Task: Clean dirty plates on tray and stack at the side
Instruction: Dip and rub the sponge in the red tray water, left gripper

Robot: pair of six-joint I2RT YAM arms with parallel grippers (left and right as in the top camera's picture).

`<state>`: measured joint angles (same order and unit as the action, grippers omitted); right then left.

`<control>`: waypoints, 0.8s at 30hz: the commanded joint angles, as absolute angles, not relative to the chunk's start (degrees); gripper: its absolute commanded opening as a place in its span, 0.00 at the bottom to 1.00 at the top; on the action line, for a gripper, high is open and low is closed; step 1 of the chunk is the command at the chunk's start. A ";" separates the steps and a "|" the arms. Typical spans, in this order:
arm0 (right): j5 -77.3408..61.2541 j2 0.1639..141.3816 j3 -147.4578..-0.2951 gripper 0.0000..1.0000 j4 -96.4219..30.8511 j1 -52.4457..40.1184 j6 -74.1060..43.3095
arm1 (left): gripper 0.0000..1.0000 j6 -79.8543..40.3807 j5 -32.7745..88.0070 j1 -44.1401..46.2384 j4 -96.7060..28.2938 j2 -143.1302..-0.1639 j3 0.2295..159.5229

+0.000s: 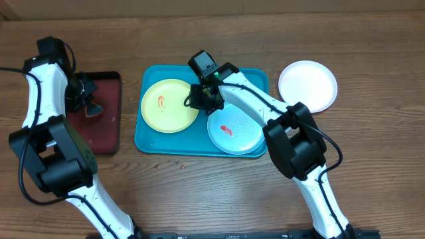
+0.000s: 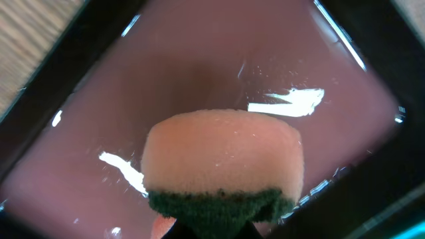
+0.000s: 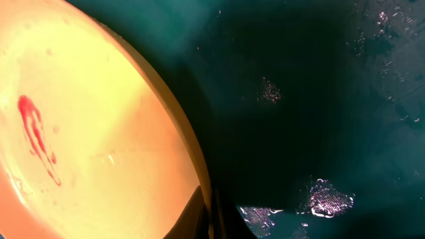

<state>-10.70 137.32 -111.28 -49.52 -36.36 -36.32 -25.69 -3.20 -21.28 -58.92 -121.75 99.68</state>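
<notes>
Two smeared plates on the tray [image 1: 149, 143], the yellow plate [image 1: 169, 105] and mint plate [image 1: 234, 131]; white plate [image 1: 307, 85] on the bench [image 1: 372, 146] just right of it.
Right hand [image 1: 206, 99], closed tight, sits at the yellow plate's rim; left hand [image 1: 88, 103] clamps a sponge [image 2: 222, 162] over the red tray [image 1: 106, 133].

Three round shallow plastic plates are here — one yellow-green plate [image 1: 169, 105], one pale mint plate [image 1: 234, 130], one white plate [image 1: 307, 85] — and two smears, one red smear [image 1: 161, 101] on the yellow-green and a second red smear [image 1: 226, 129] on the mint. Two rectangular plastic trays, one large turquoise-blue tray [image 1: 149, 141] and one smaller dark red tray [image 1: 106, 133] with a black rim, lie on a single brown wooden counter [image 1: 372, 40]. There is one peach foam sponge [image 2: 222, 162] with a dark green scouring layer, and there are two black pincers, the left pincer [image 1: 88, 105] and the right pincer [image 1: 202, 99].
</notes>
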 commanded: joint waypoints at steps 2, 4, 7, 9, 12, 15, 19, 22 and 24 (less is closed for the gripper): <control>-9.06 138.58 -109.82 0.04 -50.26 -35.99 -37.50 | 0.04 -24.38 -2.26 -21.52 -59.48 -125.82 99.46; -9.04 138.58 -109.82 0.04 -50.26 -35.99 -37.47 | 0.04 -23.83 -2.28 -21.52 -59.61 -127.00 99.46; -8.75 138.58 -109.82 0.04 -50.26 -35.99 -37.28 | 0.04 -23.70 -3.33 -21.52 -59.57 -127.11 99.46; -8.10 138.58 -109.82 0.04 -50.26 -35.99 -37.28 | 0.08 -23.70 -3.38 -21.54 -59.61 -127.07 99.48; -7.09 138.58 -109.82 0.04 -50.24 -35.99 -37.30 | 0.59 -23.70 -3.42 -21.52 -59.66 -127.09 99.48; -7.09 138.58 -109.82 0.04 -50.24 -35.99 -37.30 | 0.71 -23.29 -3.66 -21.54 -59.51 -127.07 99.72; -7.09 138.58 -109.82 0.04 -50.24 -35.99 -37.26 | 0.73 -22.65 -3.57 -21.54 -60.10 -126.93 100.88; -7.09 138.58 -109.82 0.04 -50.02 -35.99 -37.08 | 0.73 -22.68 -3.57 -21.52 -60.93 -126.91 101.43; -7.09 138.58 -109.82 0.04 -49.78 -35.99 -37.10 | 0.73 -22.65 -3.75 -21.54 -61.25 -126.93 101.43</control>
<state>-10.44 137.32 -111.28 -49.47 -36.36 -36.47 -23.75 -3.18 -21.28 -60.84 -127.00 99.81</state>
